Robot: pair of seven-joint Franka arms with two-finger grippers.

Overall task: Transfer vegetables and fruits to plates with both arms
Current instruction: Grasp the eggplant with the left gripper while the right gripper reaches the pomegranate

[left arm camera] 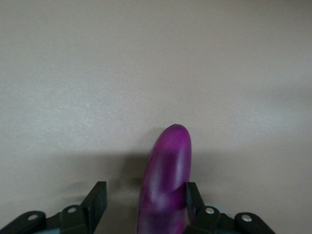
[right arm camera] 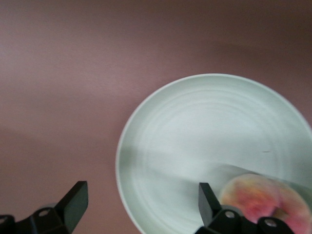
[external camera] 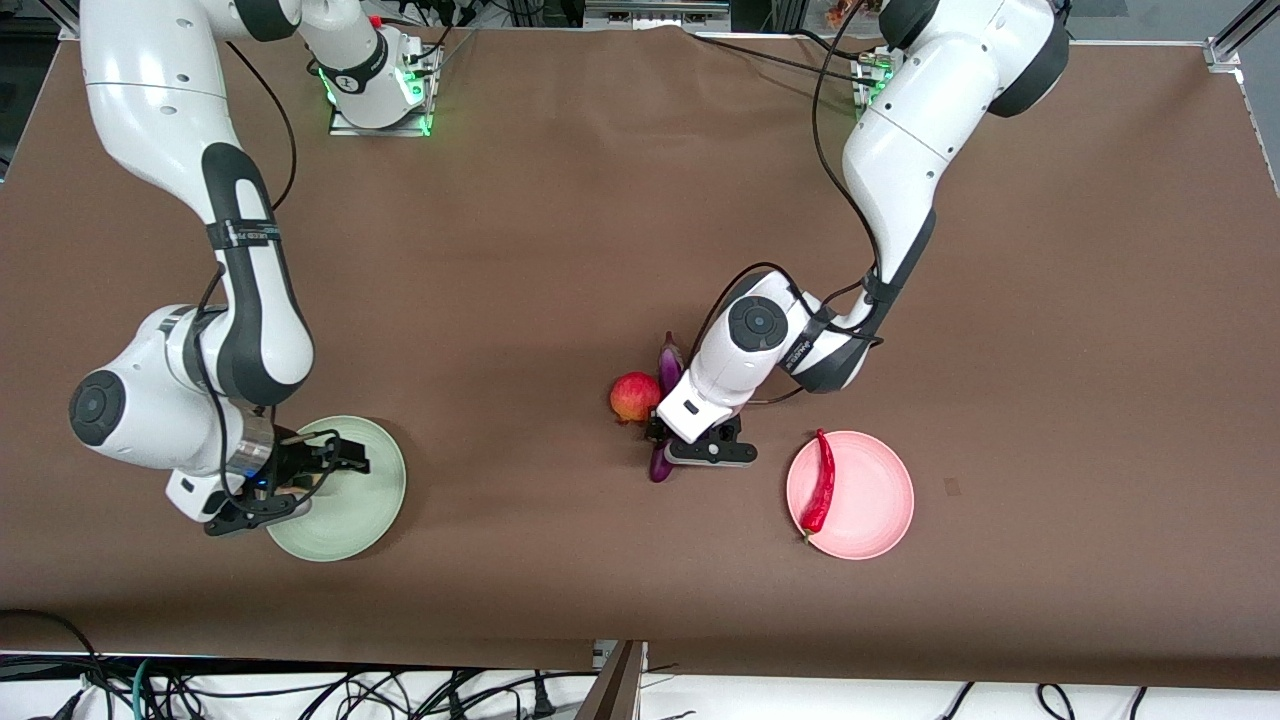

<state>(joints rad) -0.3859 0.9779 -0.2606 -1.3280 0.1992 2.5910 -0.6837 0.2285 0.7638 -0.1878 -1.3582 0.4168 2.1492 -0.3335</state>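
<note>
Left tool [left arm camera: 141, 204] straddles one eggplant [left arm camera: 165, 180]; two plates [external camera: 860, 495].

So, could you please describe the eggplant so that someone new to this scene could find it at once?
Start at the pink plate with the red chili toward the left arm's end of the table, then move toward the table's middle to the left gripper. The eggplant lies under it, between its open fingers, beside the round red fruit. It is the only long, glossy purple thing.

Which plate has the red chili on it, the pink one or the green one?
The pink plate, toward the left arm's end of the table. The chili pepper lies along its edge. The green plate has a peach instead.
</note>
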